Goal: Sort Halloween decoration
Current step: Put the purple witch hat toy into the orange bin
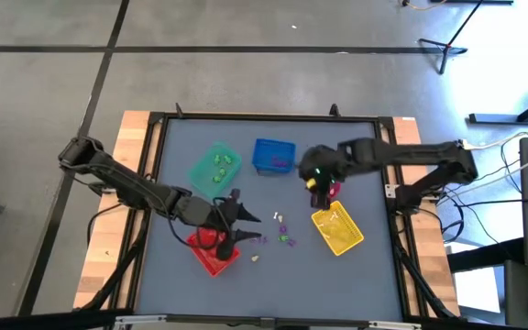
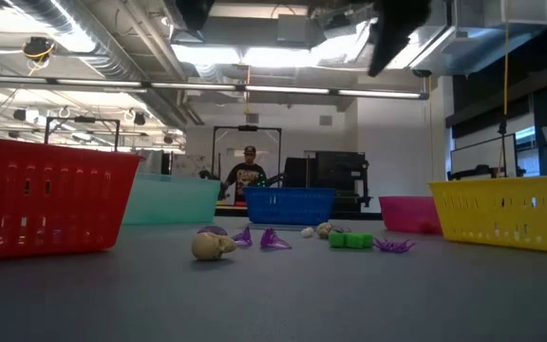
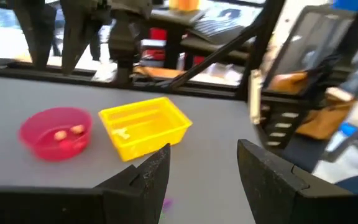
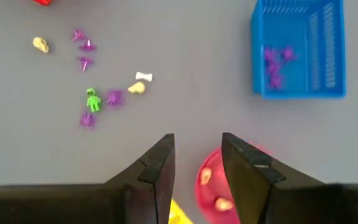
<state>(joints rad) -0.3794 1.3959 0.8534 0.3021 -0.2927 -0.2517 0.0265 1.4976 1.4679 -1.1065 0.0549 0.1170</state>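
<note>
Grey tabletop (image 1: 365,147) spreads bare along its far edge and most of its near edge, so those strips give the freest room. Four trays and a bowl ring the middle: the green tray (image 1: 214,166) and blue tray (image 1: 274,156) toward the far side, the red tray (image 1: 213,250) near the front under the left arm, the yellow tray (image 1: 337,229) to the right, and the pink bowl (image 4: 219,186) between the blue and yellow ones.

Loose Halloween decoration (image 1: 284,236) lies scattered on the open patch between the red and yellow trays: purple spiders, a green figure (image 4: 92,99), a white bone (image 4: 143,76) and a pale skull (image 2: 213,245), each apart from the tray walls. More purple pieces sit inside the blue tray, green ones in the green tray, and pale ones in the bowl.

Over the red tray's far edge hangs the left gripper (image 3: 201,171), its fingers spread apart and empty. Raised above the rim of the bowl, the right gripper (image 4: 197,165) also has its fingers parted with nothing between them.
</note>
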